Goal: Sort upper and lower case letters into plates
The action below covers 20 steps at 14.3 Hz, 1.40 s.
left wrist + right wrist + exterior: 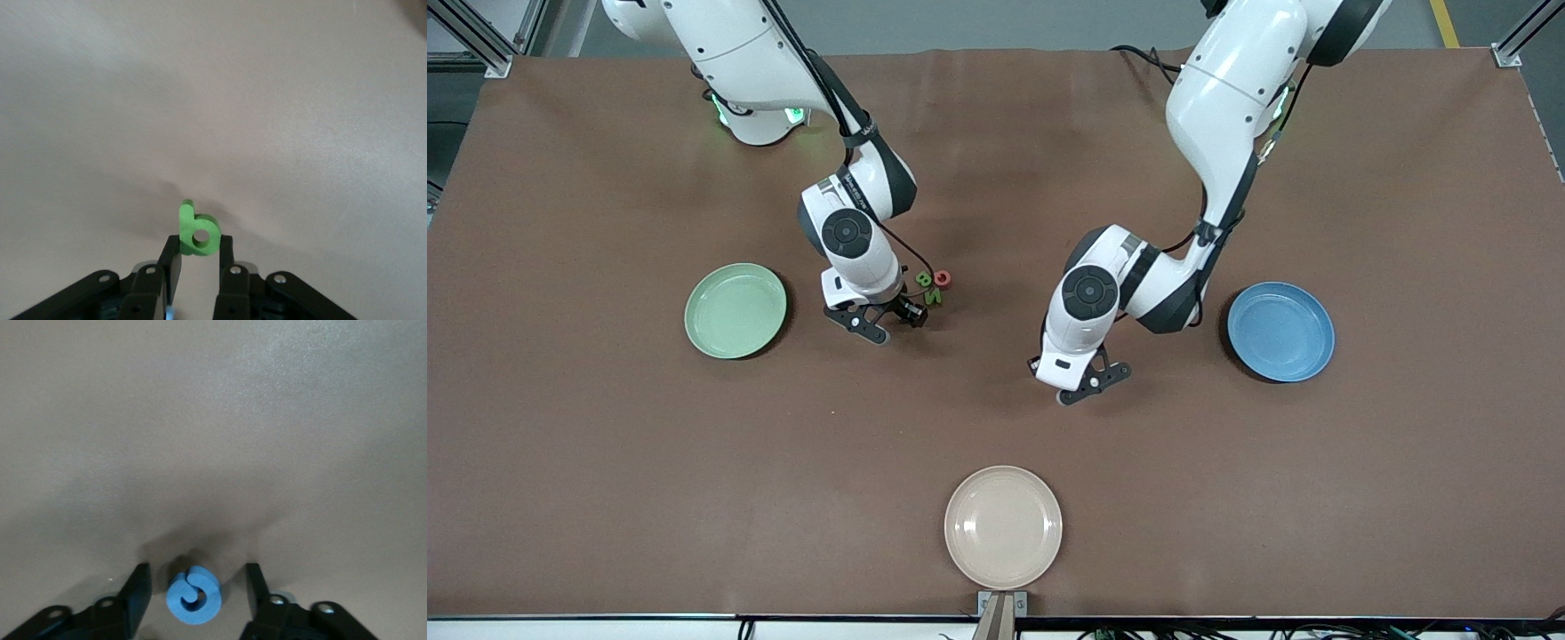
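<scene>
Green foam, a small chunky lowercase b (196, 231), sits pinched between the fingertips of the left gripper (195, 257); I read the narrow jaws as closed on its lower edge, so the stem and bowl stand clear above the pads (171, 261). In the front view that left gripper (1083, 384) hangs over bare brown table (605, 462), between the middle of the table and the bright blue round rimmed plate (1280, 332), which lies toward the left arm's end. I judge the letter is held this way for carrying to a plate.

The right gripper (197, 597) stands low with its jaws wide, one finger (137, 590) on each side of a small blue foam letter e (193, 595) lying flat on the table; the fingers are apart from it, not touching. I judge this a straddle ahead of closing. In the front view the right gripper (876, 322) is beside the pale green round rimmed plate (735, 310), which lies toward the right arm's end.

Just beside that gripper three letters lie clustered: a green B (923, 278), a red ring-shaped O (941, 280) and a green N (933, 296). Both sorting plates show nothing in them. A cream-beige round plate (1003, 527) lies nearest the front camera, also bare.
</scene>
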Motion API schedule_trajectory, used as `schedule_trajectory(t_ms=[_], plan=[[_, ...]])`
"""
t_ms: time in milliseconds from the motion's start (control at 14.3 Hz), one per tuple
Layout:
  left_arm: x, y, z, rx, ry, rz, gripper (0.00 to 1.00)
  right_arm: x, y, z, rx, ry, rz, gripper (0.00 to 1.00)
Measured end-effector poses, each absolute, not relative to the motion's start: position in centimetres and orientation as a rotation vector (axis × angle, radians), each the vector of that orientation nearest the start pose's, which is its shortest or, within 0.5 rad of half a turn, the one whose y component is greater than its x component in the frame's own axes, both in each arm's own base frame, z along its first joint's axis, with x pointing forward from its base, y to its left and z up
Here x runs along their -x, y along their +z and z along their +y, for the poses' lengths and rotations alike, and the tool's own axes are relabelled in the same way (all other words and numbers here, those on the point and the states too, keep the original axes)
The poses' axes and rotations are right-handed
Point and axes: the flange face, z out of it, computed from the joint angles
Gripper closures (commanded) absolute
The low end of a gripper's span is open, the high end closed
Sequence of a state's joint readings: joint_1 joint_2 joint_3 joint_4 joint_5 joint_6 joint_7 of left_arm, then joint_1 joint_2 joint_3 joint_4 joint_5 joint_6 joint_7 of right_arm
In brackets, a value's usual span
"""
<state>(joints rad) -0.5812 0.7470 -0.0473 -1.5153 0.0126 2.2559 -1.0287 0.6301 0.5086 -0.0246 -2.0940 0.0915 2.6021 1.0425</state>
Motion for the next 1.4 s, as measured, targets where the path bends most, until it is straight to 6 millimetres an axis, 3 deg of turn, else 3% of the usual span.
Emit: schedule_trajectory(t_ms=[209, 419, 558, 908, 977, 1117, 1396], plan=[[-58.4, 26.8, -37.2, 3.076, 0.064, -0.532, 0.92, -47.7, 17.5, 33.3, 3.009, 0.039, 0.812, 0.58], [-57.4, 29.2, -29.9, 3.064, 0.110, -0.421, 0.92, -47.7, 17.8, 33.6, 3.004, 0.035, 0.820, 0.83], [-56.2, 29.4, -24.3, 3.032, 0.139, -0.324, 0.92, -47.7, 17.8, 33.6, 3.004, 0.035, 0.820, 0.96], [-53.6, 26.2, -10.8, 2.985, 0.193, -0.132, 0.91, -48.2, 18.4, 32.6, 3.017, 0.042, 0.817, 1.00], [-53.2, 25.2, -8.7, 2.998, 0.192, -0.104, 0.91, -48.8, 19.2, 31.3, 3.024, 0.041, 0.795, 1.00], [-52.6, 23.9, -5.8, 3.016, 0.191, -0.058, 0.91, -50.3, 21.5, 26.9, 3.035, 0.035, 0.724, 1.00], [-52.3, 22.7, -2.0, 3.034, 0.204, 0.035, 0.90, -51.5, 26.1, 14.6, 3.070, 0.071, 0.521, 1.00]])
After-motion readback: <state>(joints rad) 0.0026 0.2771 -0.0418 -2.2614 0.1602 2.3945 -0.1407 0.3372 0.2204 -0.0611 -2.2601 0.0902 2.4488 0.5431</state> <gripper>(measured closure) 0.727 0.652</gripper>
